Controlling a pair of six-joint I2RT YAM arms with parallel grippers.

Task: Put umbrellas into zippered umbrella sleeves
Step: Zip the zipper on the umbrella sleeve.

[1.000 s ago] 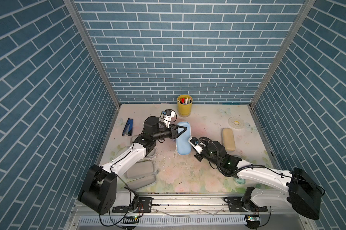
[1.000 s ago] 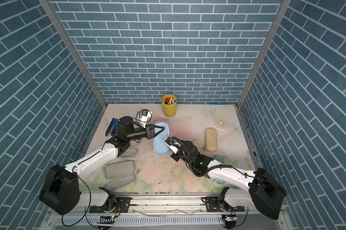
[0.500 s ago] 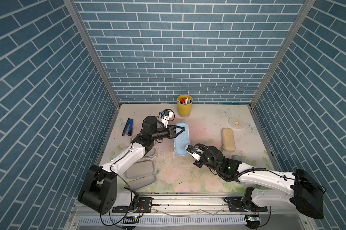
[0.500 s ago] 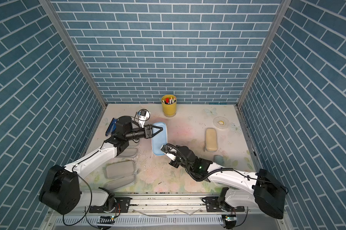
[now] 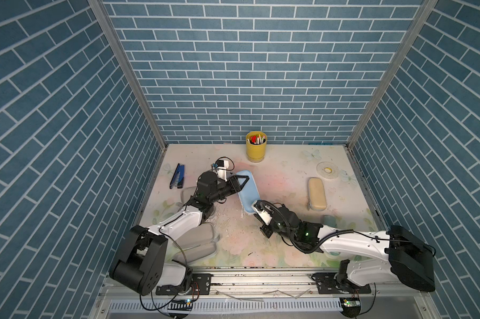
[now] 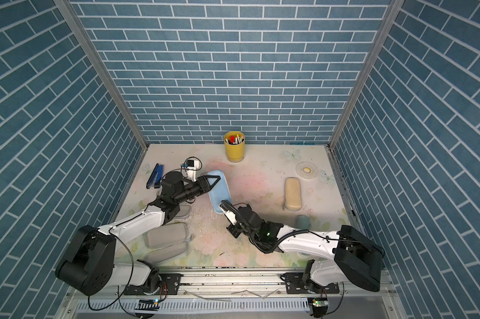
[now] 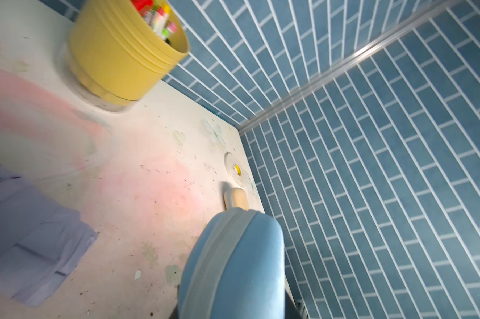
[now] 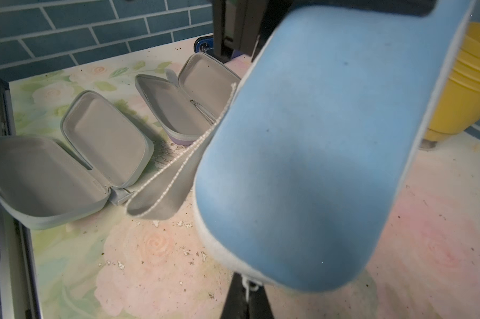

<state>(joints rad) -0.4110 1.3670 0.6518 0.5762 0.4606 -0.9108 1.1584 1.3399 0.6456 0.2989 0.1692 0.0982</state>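
In the centre of both top views, the light blue sleeve (image 5: 248,193) lies slanted above the table (image 5: 283,176). Its far end is clamped between the fingers of the left gripper (image 5: 241,182). The right gripper (image 5: 254,208) sits at the sleeve's near end, but its wrist camera covers the fingertips there. At the right of the frame the tan sleeve (image 5: 317,193) lies zipped and alone. At lower left an open mint sleeve (image 6: 165,237) is partly under the left arm. A lilac sleeve (image 5: 187,193) is almost wholly hidden by that arm. A small mint thing (image 6: 302,221) shows behind the right arm; what it is I cannot tell.

In the left wrist view the light blue sleeve (image 7: 233,262) stands close and blurred, and the fingers holding it are cut off. A lilac umbrella (image 7: 26,243) lies on the table beside it, only partly in frame.

In the right wrist view the light blue sleeve (image 8: 316,138) covers most of the picture. A grey strip (image 8: 172,179) with white stitching hangs from its side. The right gripper's fingers (image 8: 233,301) are pressed together at the sleeve's near end. A bit of white cord shows at their tips; whether they pinch it is hard to see.
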